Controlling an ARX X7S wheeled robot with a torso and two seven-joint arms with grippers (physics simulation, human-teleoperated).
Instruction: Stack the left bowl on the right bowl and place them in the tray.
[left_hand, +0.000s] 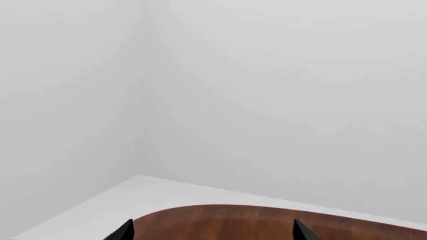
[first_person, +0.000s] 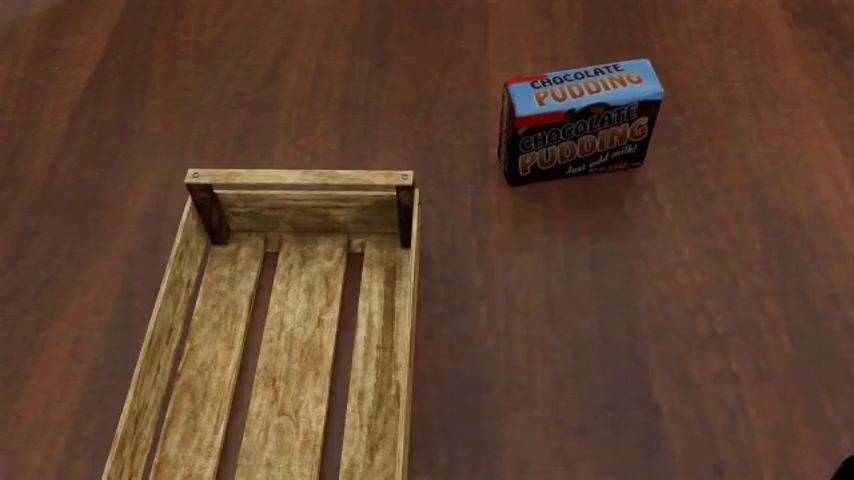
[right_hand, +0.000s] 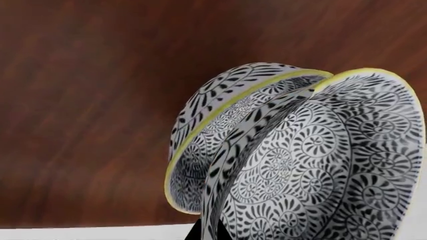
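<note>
Two black-and-white patterned bowls with yellow rims fill the right wrist view. They are nested one in the other and tipped on edge over the brown table. The outer bowl (right_hand: 200, 165) cups the inner bowl (right_hand: 320, 170). My right gripper (right_hand: 212, 232) is shut on the rim of the stack, one dark finger on each side. The tray (first_person: 287, 330), a long light-wood slatted crate, lies at the lower left of the head view with nothing in it. My left gripper (left_hand: 213, 231) is open, with only table between its fingertips (left_hand: 123, 231). Neither bowl shows in the head view.
A chocolate pudding box (first_person: 581, 120) stands on the dark wood table (first_person: 641, 330), to the right of the tray and further back. In the left wrist view the table's rounded edge (left_hand: 220, 207) meets white floor and white walls.
</note>
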